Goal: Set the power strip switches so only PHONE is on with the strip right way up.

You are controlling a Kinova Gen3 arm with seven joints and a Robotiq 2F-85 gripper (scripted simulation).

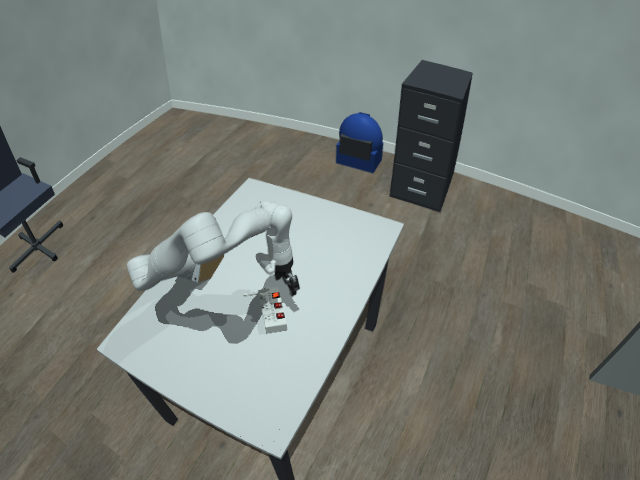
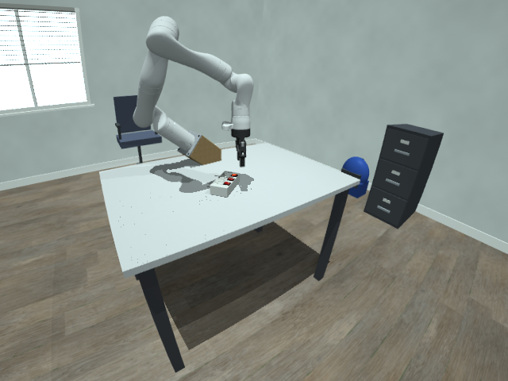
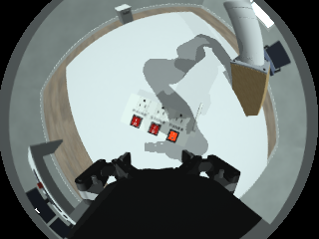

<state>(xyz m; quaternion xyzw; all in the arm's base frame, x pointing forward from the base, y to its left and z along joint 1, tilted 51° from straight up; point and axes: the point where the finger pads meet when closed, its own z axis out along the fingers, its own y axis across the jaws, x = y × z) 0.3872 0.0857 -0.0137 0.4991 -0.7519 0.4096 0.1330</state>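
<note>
A white power strip (image 1: 274,312) lies on the table with its red switches facing up; it also shows in the exterior view (image 2: 225,183) and in the wrist view (image 3: 156,119). It has three red rocker switches. The one nearest my gripper (image 3: 156,157) glows brighter orange-red than the other two (image 3: 136,121). The labels are too small to read. My gripper (image 1: 294,283) hangs open and empty above the strip's far end, pointing down; it shows in the exterior view (image 2: 241,159) and in the wrist view (image 3: 156,162). It is clear of the strip.
The arm's tan base block (image 2: 205,150) stands on the table behind the strip. A dark filing cabinet (image 1: 430,135) and a blue bin (image 1: 360,141) stand on the floor beyond the table. An office chair (image 2: 133,127) stands near the window.
</note>
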